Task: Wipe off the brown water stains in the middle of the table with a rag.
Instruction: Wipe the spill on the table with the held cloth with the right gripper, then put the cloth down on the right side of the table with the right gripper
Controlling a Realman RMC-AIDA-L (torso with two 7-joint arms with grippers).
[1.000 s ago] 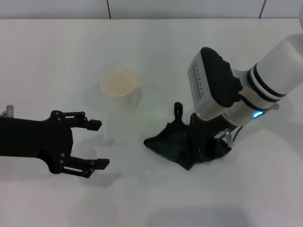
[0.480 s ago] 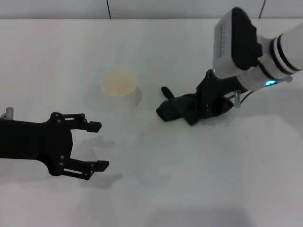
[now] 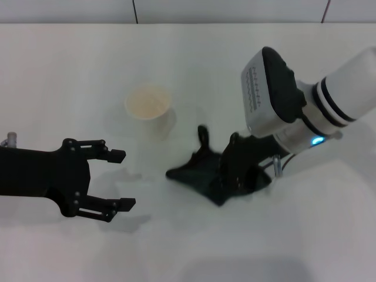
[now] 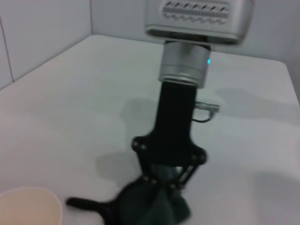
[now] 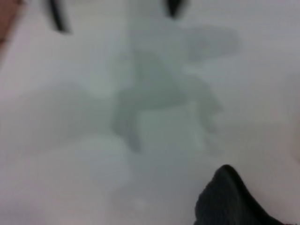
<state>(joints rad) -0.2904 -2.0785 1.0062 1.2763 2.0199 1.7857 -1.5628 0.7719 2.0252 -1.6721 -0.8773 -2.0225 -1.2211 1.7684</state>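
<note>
White counter (image 3: 70,70) is filling the head view, with a tiled wall edge running along the far side. The right gripper (image 3: 244,173) is pressing down on the dark green rag (image 3: 197,170), its fingers clamped on the bunched cloth while the loose part is fanning out past the fingertips toward the left gripper (image 3: 120,179). That left gripper is hanging well apart from the rag, its fingers spread wide and gripping nothing. A white paper cup (image 3: 148,104) is standing beyond the rag's loop. The rag is looking soft, light and floppy, likely to drag and fold under a sideways push, so a hold at the bunched middle seems soundest. No brown water stains are showing anywhere; whether they are lying under the cloth cannot be told.

From the left wrist, the right gripper (image 4: 169,176) is seen end on, its fingers closing over the rag (image 4: 150,206), which is crumpling against the counter (image 4: 56,112). The cup's rim (image 4: 33,206) is cut off at the picture's edge.

From the right wrist, only a corner of the rag (image 5: 229,199) is showing on the blurred counter (image 5: 70,154), amid soft shadows; that arm's own fingers are out of sight.
</note>
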